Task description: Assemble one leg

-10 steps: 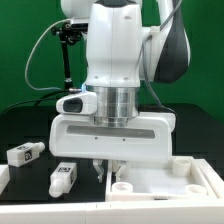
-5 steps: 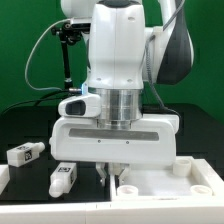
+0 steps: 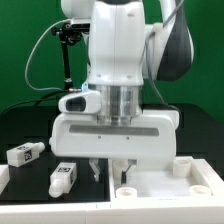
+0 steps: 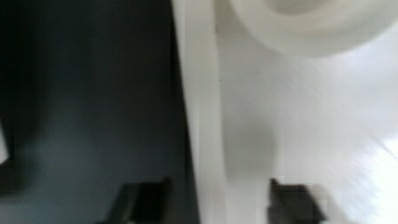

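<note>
My gripper (image 3: 110, 172) hangs low over the near-left edge of the large flat white square piece (image 3: 170, 185). Its fingers are apart and straddle that piece's rim, one outside over the black table, one over the white surface. In the wrist view the gripper (image 4: 214, 200) shows both dark fingertips on either side of the white edge (image 4: 205, 120), below a round corner boss (image 4: 311, 30). Two legs lie on the table at the exterior view's left, one farther back (image 3: 25, 153) and one nearer (image 3: 63, 178). Both are clear of the gripper.
A white strip (image 3: 20, 198) runs along the table's front at the exterior view's left. A black stand with cables (image 3: 65, 50) rises at the back left before the green backdrop.
The fingers have spread wider apart than half a second ago. The hand stays at about the same spot over the square piece's edge. The legs have not moved.
</note>
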{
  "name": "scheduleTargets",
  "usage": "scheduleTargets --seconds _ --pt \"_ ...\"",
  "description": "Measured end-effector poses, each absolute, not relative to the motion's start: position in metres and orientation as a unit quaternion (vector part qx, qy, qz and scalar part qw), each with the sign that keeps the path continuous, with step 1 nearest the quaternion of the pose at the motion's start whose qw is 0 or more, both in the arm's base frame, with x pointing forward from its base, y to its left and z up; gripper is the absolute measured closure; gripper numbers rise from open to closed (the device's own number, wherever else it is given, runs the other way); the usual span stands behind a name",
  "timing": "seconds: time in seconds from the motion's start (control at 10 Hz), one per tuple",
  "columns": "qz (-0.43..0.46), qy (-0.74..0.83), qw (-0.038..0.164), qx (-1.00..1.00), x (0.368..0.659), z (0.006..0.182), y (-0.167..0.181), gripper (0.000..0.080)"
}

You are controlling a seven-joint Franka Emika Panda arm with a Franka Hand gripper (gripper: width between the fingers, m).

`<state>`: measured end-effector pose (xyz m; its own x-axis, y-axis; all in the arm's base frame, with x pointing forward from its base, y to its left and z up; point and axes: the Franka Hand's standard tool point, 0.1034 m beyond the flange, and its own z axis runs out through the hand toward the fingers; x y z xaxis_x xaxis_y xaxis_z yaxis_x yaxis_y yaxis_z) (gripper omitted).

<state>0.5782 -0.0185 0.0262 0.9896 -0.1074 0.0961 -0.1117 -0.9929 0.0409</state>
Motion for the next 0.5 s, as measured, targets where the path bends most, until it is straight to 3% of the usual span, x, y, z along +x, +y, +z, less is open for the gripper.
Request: scheduleTargets --seconds 0.1,0.2,0.3,0.4,0.5 --pt "0.046 -0.056 0.019 0.997 0.569 0.035 -0.018 0.0474" --pt "0.045 -0.05 0.015 0.998 0.554 0.048 -0.018 0.0272" --pt "0.045 -0.053 0.007 0.998 0.537 0.067 -0.02 0.0189" --pt "0.047 -0.062 0.003 0.997 0.53 0.077 -0.019 0.0189" --pt "0.046 -0.064 0.003 0.997 0.53 0.074 -0.019 0.0158"
